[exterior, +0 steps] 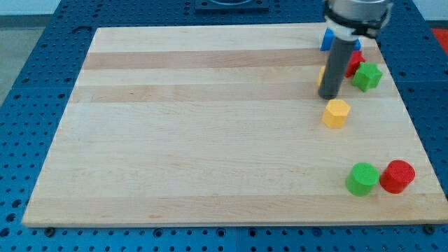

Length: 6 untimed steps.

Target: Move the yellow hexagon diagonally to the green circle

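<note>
1. Camera view shows my tip point(327, 96) just above the yellow hexagon point(336, 113) and slightly to the view's left of it, close to it; whether they touch I cannot tell.
2. There is no gripper on this arm, only the dark rod, so there is nothing to be spread or pressed together.
3. The yellow hexagon sits on the wooden counter point(210, 140) in the right half, a little above mid-height. The green circle point(362, 179) lies well apart from it, toward the view's bottom and somewhat to the right, touching or nearly touching a red circle point(397, 176) on its right.
4. The deciding relation: tip, hexagon and green circle lie roughly along one slanting line, tip at the upper-left end. I judge a push down and rightward would carry the hexagon toward the green circle.
5. Count: one yellow hexagon, one green circle, one red circle, one green star-like block point(367, 76), one red block point(355, 60) and one blue block point(327, 39), both partly hidden by the rod, plus a sliver of orange-yellow point(320, 74) behind the rod that I cannot identify.
</note>
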Motion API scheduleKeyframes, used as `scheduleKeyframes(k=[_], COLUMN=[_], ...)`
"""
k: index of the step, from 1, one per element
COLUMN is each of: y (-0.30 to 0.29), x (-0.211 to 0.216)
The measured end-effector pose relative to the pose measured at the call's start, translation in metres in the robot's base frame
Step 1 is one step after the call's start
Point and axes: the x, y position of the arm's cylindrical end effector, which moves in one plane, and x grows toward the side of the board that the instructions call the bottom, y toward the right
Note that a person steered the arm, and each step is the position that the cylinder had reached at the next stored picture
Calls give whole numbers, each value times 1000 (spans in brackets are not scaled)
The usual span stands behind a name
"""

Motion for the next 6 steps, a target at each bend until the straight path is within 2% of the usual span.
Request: scheduleKeyframes(k=[1, 3, 4, 5, 6], y=[22, -43, -48, -51, -80], x=[13, 80, 102, 87, 82])
